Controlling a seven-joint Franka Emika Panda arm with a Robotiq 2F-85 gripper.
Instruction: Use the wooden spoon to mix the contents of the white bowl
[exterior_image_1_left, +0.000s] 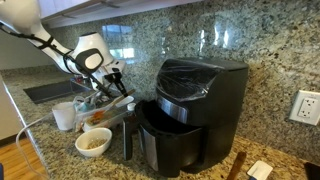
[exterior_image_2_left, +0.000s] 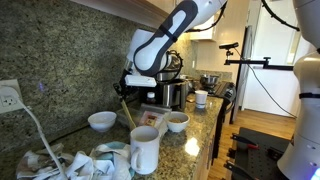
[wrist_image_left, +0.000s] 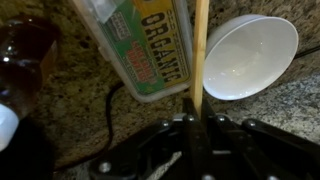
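My gripper (wrist_image_left: 198, 120) is shut on the handle of the wooden spoon (wrist_image_left: 200, 50). It holds the spoon above the counter, and the shaft slants down from the jaws (exterior_image_2_left: 124, 88) in an exterior view (exterior_image_2_left: 126, 110). The white bowl (exterior_image_1_left: 94, 142) with tan-brown grainy contents (exterior_image_1_left: 94, 141) stands on the counter, below and in front of the gripper (exterior_image_1_left: 113, 82). The bowl also shows in the other exterior view (exterior_image_2_left: 177, 122). It is out of the wrist view. The spoon's head is hidden in the wrist view.
An empty white bowl (wrist_image_left: 250, 55) lies beside the spoon, also seen in an exterior view (exterior_image_2_left: 102, 121). A clear container with an "ORGANIC" label (wrist_image_left: 140, 40) lies next to it. A black air fryer (exterior_image_1_left: 195, 115) and white cups (exterior_image_1_left: 65, 116) (exterior_image_2_left: 145, 150) stand nearby.
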